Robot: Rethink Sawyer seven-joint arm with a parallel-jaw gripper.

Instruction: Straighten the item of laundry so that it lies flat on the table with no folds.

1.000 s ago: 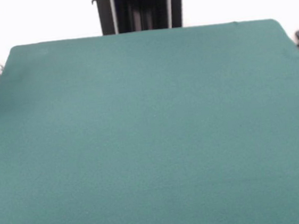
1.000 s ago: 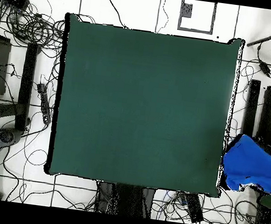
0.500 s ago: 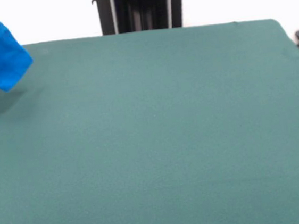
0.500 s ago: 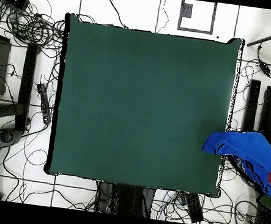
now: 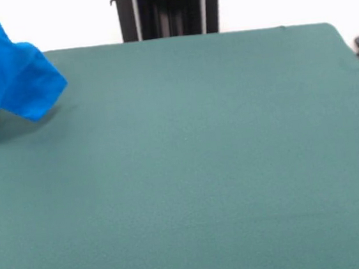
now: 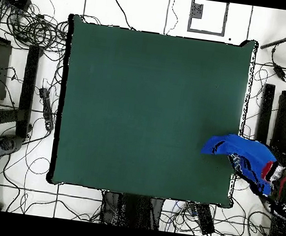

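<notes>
Evidently the robot's gripper (image 6: pixel 284 184) holds the bunched blue T-shirt (image 5: pixel 7 82) over one edge of the green table (image 5: pixel 195 158), seemingly to drop it there

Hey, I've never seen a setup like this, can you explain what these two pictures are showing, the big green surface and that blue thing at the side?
Both pictures show one scene from two cameras. One looks across a table covered in dark green cloth; the other looks straight down on it. The dark upright column at the far edge is the stand of a robot arm; its gripper is partly in sight in the view from above. The blue thing is a small T-shirt, bunched up and coming in over one edge of the table. The robot's gripper at that edge is bringing it in, though the gripper itself is hard to make out. Cables lie on the floor around.
</notes>
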